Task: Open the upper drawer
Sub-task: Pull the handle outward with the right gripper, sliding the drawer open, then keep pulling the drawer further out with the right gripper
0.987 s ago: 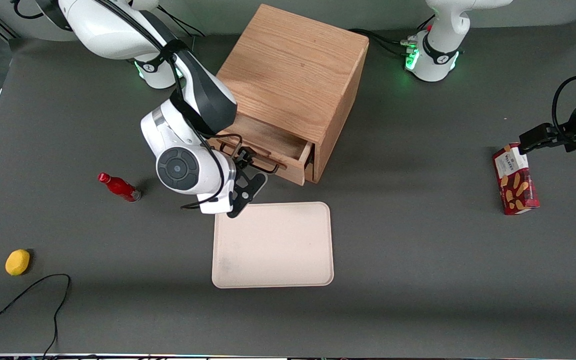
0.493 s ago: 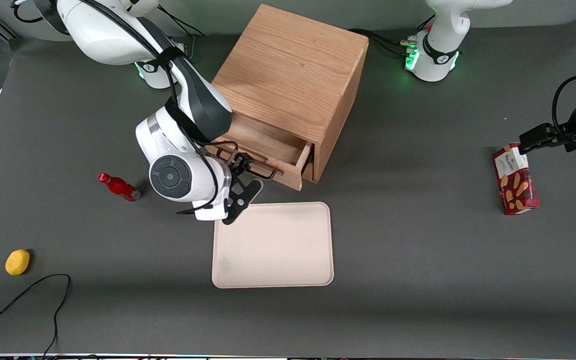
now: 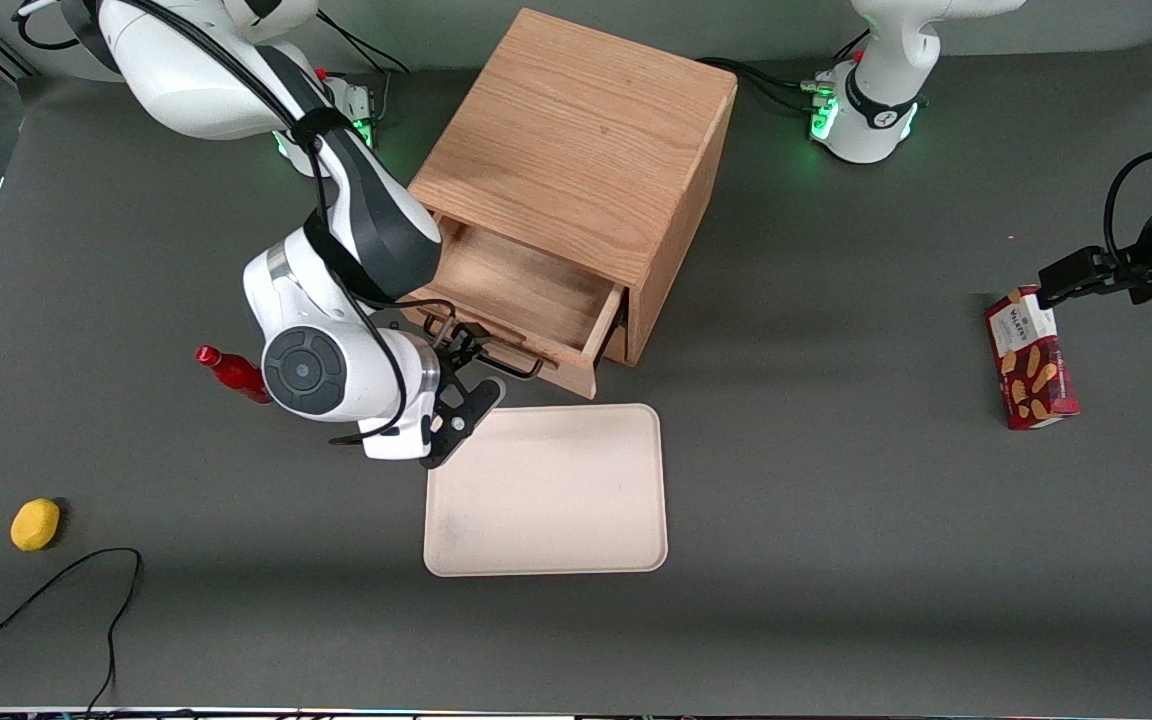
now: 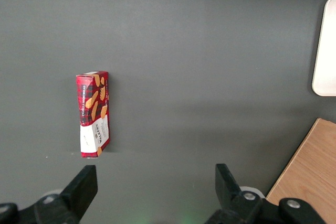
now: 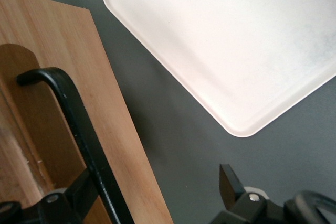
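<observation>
The upper drawer [image 3: 526, 290] of the oak cabinet [image 3: 576, 140] stands pulled partway out, and its bare wooden inside shows. Its thin black bar handle [image 3: 508, 362] runs along the light wood front [image 5: 79, 77]. My right gripper [image 3: 464, 352] sits at that front, nearer the front camera than the cabinet. In the right wrist view the gripper [image 5: 155, 178] is open, its fingers wide apart. One finger [image 5: 79, 188] lies against the handle bar [image 5: 79, 129], between the bar and the drawer front. The other finger [image 5: 229, 181] hangs free over the table.
A cream tray [image 3: 546, 490] lies just in front of the drawer, close under my wrist. A red bottle [image 3: 236, 375] lies beside my arm. A yellow fruit [image 3: 35, 524] and a black cable [image 3: 56, 590] sit toward the working arm's end, a red cookie box [image 3: 1031, 360] toward the parked arm's.
My gripper has drawn away from the cabinet toward the front camera and the working arm's end. The upper drawer has slid farther out with it, showing more of its inside.
</observation>
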Available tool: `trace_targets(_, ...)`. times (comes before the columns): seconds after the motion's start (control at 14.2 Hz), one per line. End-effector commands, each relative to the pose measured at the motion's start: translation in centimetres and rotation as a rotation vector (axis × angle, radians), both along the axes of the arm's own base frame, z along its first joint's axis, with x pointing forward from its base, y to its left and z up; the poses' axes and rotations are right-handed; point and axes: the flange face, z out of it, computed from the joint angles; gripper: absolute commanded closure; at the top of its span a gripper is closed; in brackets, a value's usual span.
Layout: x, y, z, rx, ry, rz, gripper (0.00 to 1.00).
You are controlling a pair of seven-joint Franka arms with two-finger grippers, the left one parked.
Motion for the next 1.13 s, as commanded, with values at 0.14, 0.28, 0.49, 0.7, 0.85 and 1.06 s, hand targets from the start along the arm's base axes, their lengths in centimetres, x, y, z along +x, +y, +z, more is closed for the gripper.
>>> trace_targets(0.14, 1.9, -0.7, -0.2, 0.008, -0.027, 0.001, 0.0)
trace_targets(0.28, 2.4, -1.1, -0.1, 0.013, -0.039, -0.01, 0.0)
trace_targets(0.49, 2.9, -1.8, -0.5, 0.017, -0.041, -0.02, 0.0)
trace_targets(0.7, 3.2, -2.5, -0.5, 0.021, -0.046, -0.012, 0.0)
trace_targets(0.85, 3.8, -3.4, -0.5, 0.027, -0.055, -0.023, 0.0)
trace_targets(1.06, 4.2, -4.2, -0.5, 0.031, -0.062, -0.032, 0.0)
